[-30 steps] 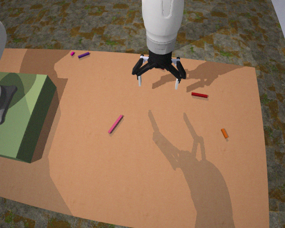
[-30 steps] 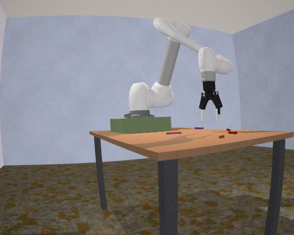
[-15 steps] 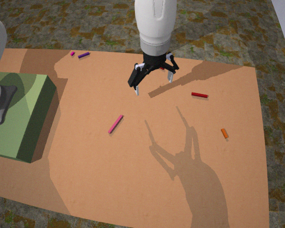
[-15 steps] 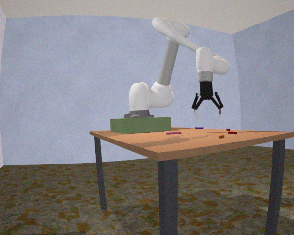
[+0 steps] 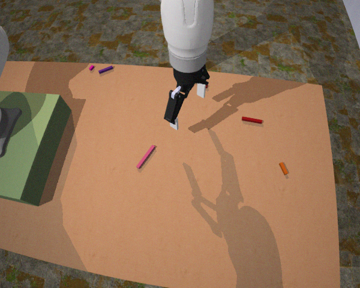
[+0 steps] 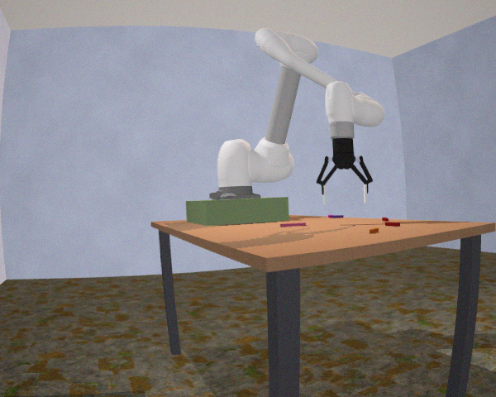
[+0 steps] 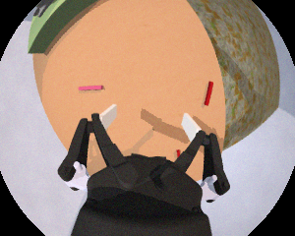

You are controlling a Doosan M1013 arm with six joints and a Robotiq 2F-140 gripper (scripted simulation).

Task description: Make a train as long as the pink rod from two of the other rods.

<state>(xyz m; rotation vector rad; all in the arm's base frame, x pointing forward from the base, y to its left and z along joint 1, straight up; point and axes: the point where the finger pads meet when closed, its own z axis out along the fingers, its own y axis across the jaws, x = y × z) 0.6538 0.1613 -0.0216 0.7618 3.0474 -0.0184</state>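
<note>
My gripper [image 5: 188, 107] [image 6: 345, 197] [image 7: 149, 114] is open and empty, high above the table. The pink rod [image 5: 146, 156] [image 6: 293, 224] [image 7: 90, 88] lies at an angle between the green block and the gripper. One red rod [image 5: 252, 119] [image 6: 392, 224] lies right of the gripper in the top view. A second red rod [image 5: 206, 86] [image 6: 384, 219] [image 7: 208, 93] is mostly hidden behind the gripper there. The orange rod [image 5: 283, 168] [image 6: 374, 231] lies near the right edge. The purple rod [image 5: 105, 69] [image 6: 337, 216] and the magenta rod [image 5: 91, 68] lie close together at the far edge.
The green block [image 5: 45, 123] [image 6: 244, 211] carries the arm's base at the left of the table [image 5: 111, 216] [image 6: 222, 239]. Shadows of the arm and gripper fall across the table top.
</note>
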